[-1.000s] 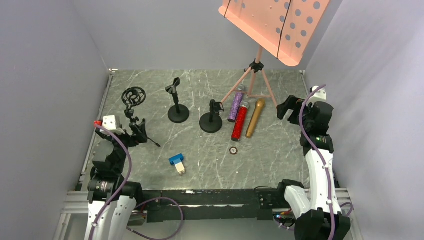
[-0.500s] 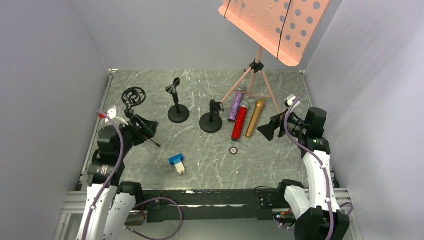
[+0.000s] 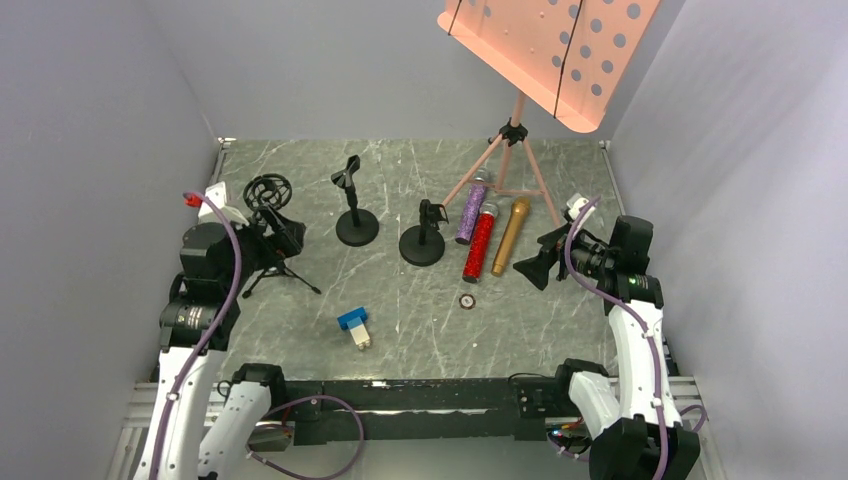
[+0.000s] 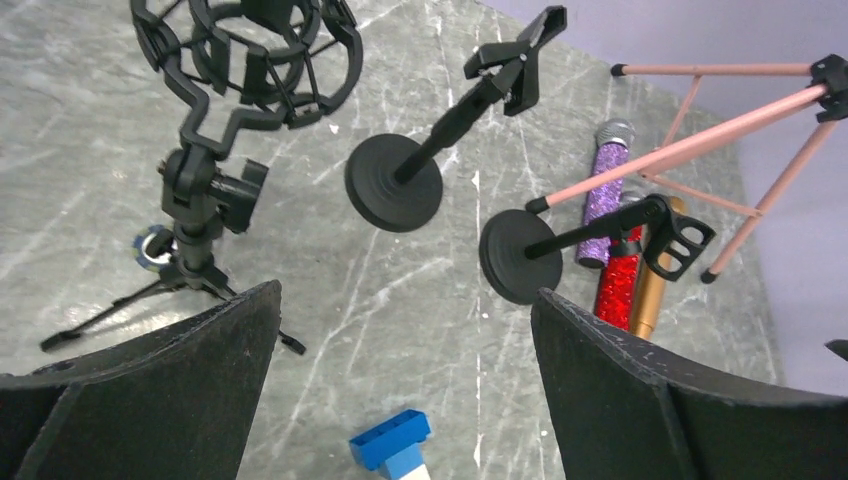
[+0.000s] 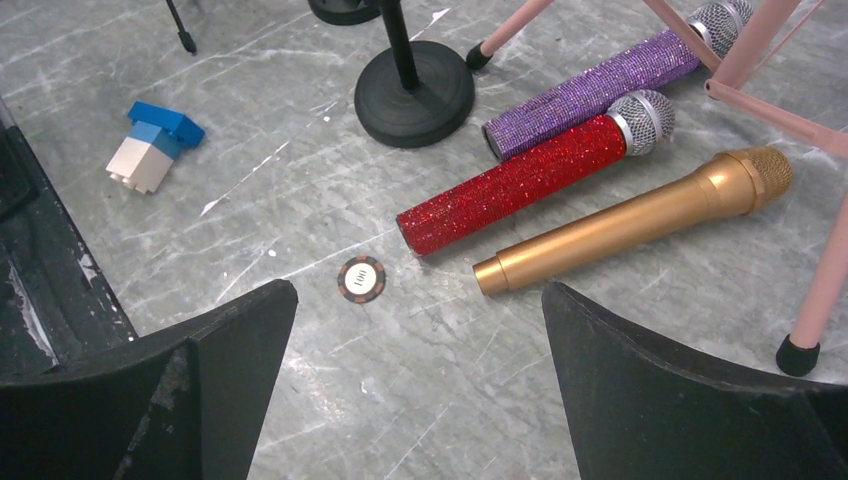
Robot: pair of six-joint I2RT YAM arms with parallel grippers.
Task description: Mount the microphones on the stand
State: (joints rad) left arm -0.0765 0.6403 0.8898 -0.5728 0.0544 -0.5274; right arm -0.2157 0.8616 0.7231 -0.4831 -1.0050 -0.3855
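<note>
Three microphones lie side by side at the back right of the table: glittery purple (image 3: 470, 213) (image 5: 590, 90), glittery red (image 3: 480, 243) (image 5: 520, 185) and gold (image 3: 510, 237) (image 5: 630, 225). A shock-mount tripod stand (image 3: 267, 195) (image 4: 250, 50) stands at the left. Two round-base clip stands (image 3: 356, 227) (image 3: 422, 245) stand mid-table. My right gripper (image 3: 538, 265) (image 5: 420, 380) is open and empty, just right of the gold microphone's tail. My left gripper (image 3: 283, 235) (image 4: 405, 380) is open and empty beside the tripod stand.
A pink music stand (image 3: 515, 140) straddles the microphones' heads with its legs. A blue-and-white block (image 3: 354, 326) (image 4: 392, 440) and a poker chip (image 3: 467, 300) (image 5: 361, 279) lie near the front middle. Grey walls close in on the left, back and right.
My right gripper swung forward and left, down towards the microphones' tails. My left arm lifted and drew back left, towards the tripod stand. Nothing on the table moved.
</note>
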